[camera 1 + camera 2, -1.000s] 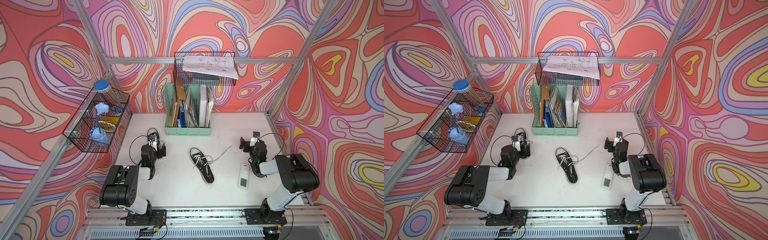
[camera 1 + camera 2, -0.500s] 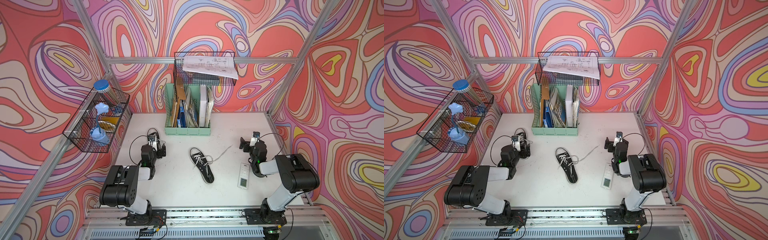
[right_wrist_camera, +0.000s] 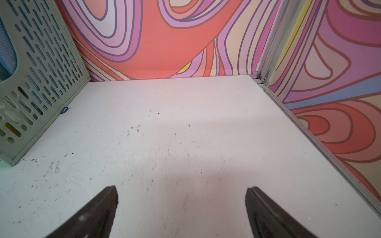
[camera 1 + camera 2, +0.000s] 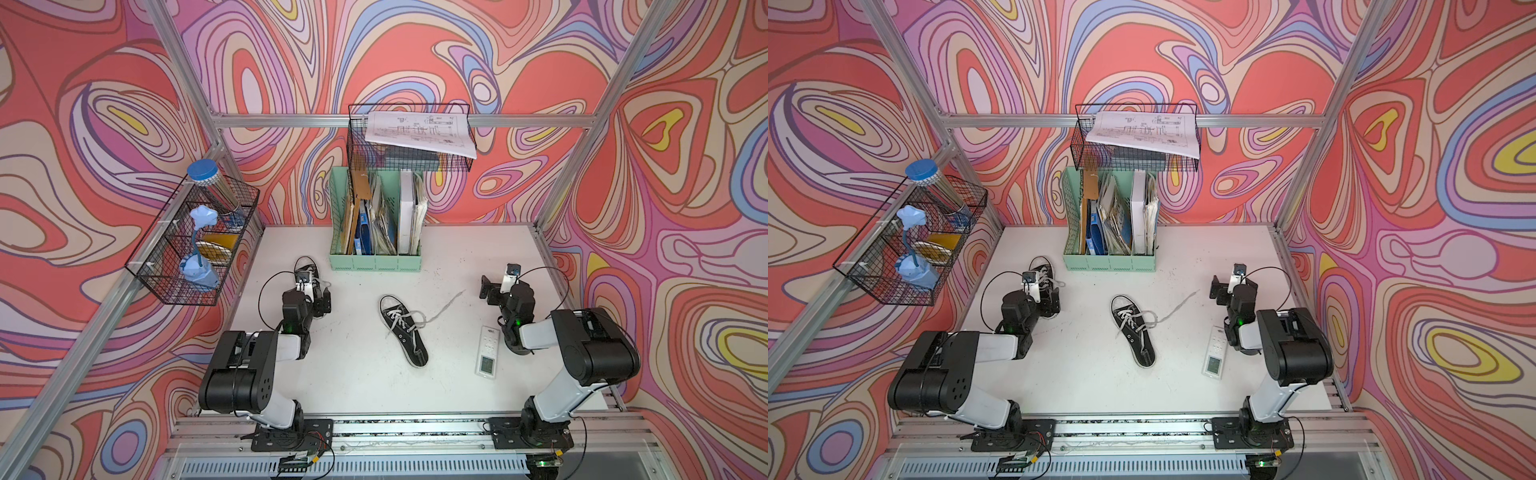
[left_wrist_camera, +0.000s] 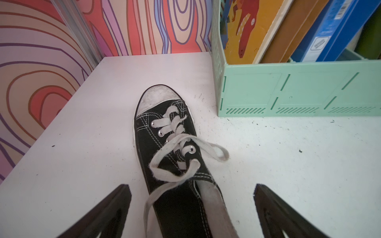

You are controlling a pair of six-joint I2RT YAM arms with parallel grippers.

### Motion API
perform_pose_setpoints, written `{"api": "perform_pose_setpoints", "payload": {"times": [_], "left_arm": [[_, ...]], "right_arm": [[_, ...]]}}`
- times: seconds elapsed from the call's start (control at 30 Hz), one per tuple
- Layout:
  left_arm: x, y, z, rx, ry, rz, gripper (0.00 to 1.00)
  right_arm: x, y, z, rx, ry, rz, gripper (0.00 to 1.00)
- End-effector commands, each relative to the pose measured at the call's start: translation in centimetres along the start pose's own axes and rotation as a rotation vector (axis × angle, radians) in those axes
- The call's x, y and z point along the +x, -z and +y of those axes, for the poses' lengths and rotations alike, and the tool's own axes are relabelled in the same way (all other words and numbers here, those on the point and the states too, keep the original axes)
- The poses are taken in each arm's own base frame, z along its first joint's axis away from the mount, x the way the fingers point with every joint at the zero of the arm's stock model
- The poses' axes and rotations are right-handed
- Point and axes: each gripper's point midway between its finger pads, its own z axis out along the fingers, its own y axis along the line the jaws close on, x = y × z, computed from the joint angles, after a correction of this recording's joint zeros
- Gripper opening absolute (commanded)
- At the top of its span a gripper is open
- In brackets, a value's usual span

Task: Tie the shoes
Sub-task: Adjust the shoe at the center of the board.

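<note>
- Back shoe point(image 5: 165, 144) lay straight ahead of the left gripper point(image 5: 191, 187), heel end between its wide-spread jaws, long axis pointing away to the wall, laces loose.
- Centre shoe point(image 4: 403, 328) lay between both arms, one lace trailing toward the right gripper point(image 3: 181, 189) (also spread wide, holding nothing).
- Green file rack point(image 4: 374, 262) stood near the back shoe's toe; remote point(image 4: 487, 351) lay near the right arm.

Both top views bright, evenly lit from above, sharp. Surface point(image 4: 365, 395) near white, no hard glare. Frame posts point(image 4: 584, 137) lean outward toward 10 and 2 o'clock. Right wrist view: soft grey shadow ahead of right hand point(image 3: 181, 189); fingers point(image 3: 99, 210) dark, soft-focus; edges bowed.
</note>
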Motion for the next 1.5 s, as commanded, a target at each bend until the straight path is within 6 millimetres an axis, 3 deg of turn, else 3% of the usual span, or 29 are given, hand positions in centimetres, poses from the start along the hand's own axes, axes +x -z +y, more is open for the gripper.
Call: {"api": "perform_pose_setpoints", "payload": {"times": [0.0, 0.1, 0.17, 0.3, 0.4, 0.47, 0.53, 0.57, 0.7, 0.8, 0.9, 1.1, 1.27, 1.47], "left_arm": [[-1.2, 1.1, 1.8, -0.09, 0.039, -0.018, 0.99], [-3.2, 3.2, 3.1, -0.155, 0.069, -0.043, 0.99], [-4.7, 4.6, 3.5, -0.173, 0.141, -0.084, 0.99], [-7.3, 6.4, 0.5, 0.02, 0.24, -0.109, 0.98], [-7.9, 6.9, -2.7, 0.199, 0.317, -0.035, 0.96], [-7.8, 7.2, -4.9, 0.293, 0.35, 0.015, 0.93], [-6.4, 7.6, -7.4, 0.355, 0.365, 0.093, 0.91], [-7.6, 7.9, -8.6, 0.388, 0.363, 0.093, 0.9], [-4.4, 8.9, -14.0, 0.493, 0.34, 0.273, 0.85], [-1.7, 9.9, -17.5, 0.58, 0.313, 0.407, 0.82], [0.5, 10.1, -19.8, 0.618, 0.285, 0.488, 0.82], [2.0, 10.1, -23.2, 0.725, 0.275, 0.567, 0.83], [3.5, 9.6, -24.1, 0.739, 0.275, 0.614, 0.84], [3.7, 9.3, -25.1, 0.769, 0.304, 0.628, 0.84]], "right_arm": [[-1.8, 0.0, -0.7, 0.032, -0.024, -0.018, 0.98], [-4.6, 0.9, -1.2, 0.056, -0.035, -0.004, 0.98], [-6.0, 1.5, -1.8, 0.094, -0.138, 0.023, 0.98], [-8.7, 2.4, -0.2, 0.005, -0.255, 0.093, 0.94], [-9.1, 3.1, 2.7, -0.133, -0.329, 0.175, 0.87], [-8.7, 4.0, 6.0, -0.256, -0.343, 0.228, 0.85], [-7.3, 5.4, 9.6, -0.336, -0.302, 0.317, 0.83], [-6.5, 6.2, 11.3, -0.372, -0.277, 0.366, 0.82], [-2.2, 10.8, 17.8, -0.578, -0.188, 0.594, 0.76], [0.3, 13.9, 20.2, -0.656, -0.132, 0.708, 0.71], [1.8, 16.5, 22.2, -0.755, -0.119, 0.77, 0.68], [4.7, 18.8, 25.1, -0.865, -0.103, 0.849, 0.58], [6.6, 19.3, 26.3, -0.873, -0.067, 0.889, 0.56], [7.2, 19.7, 27.1, -0.894, -0.083, 0.888, 0.53]]}}
